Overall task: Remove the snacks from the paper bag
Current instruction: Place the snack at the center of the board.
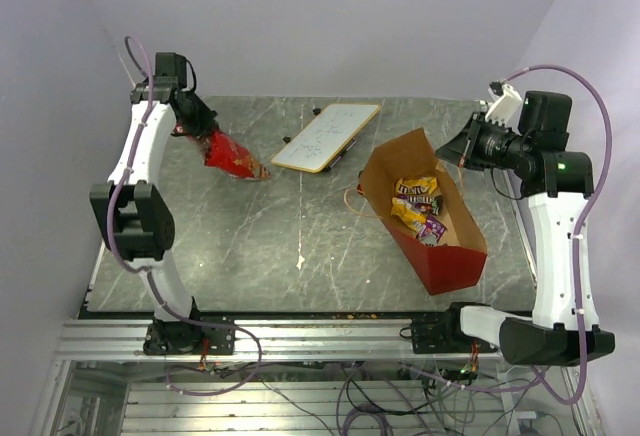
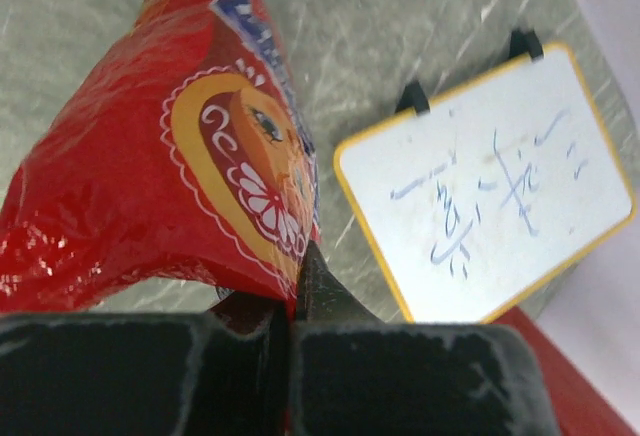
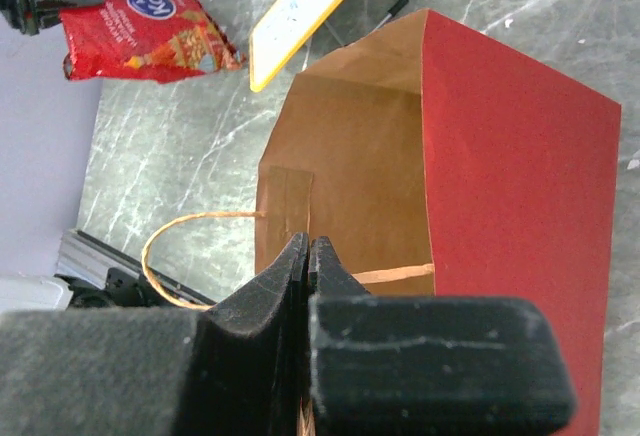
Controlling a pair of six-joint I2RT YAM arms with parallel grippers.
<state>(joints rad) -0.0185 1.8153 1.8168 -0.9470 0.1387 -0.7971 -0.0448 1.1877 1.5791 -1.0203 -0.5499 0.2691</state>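
Note:
The paper bag (image 1: 452, 264), red outside and brown inside, lies at the right of the table with its mouth open. Several small candy packets (image 1: 418, 206), yellow, dark brown and purple, lie inside it. My right gripper (image 1: 462, 153) is shut on one of the bag's tan cord handles, as the right wrist view (image 3: 308, 251) shows, with the bag (image 3: 510, 176) beyond it. My left gripper (image 1: 200, 128) is shut on the red chip bag (image 1: 232, 156) and holds it above the far left of the table. The left wrist view shows the fingers (image 2: 295, 276) pinching the chip bag's edge (image 2: 150, 176).
A white board with scribbles (image 1: 327, 136) lies at the back middle, with a wire stand leg at its near edge. The bag's other cord handle (image 1: 352, 201) loops onto the table on its left. Purple walls close in at the left, back and right.

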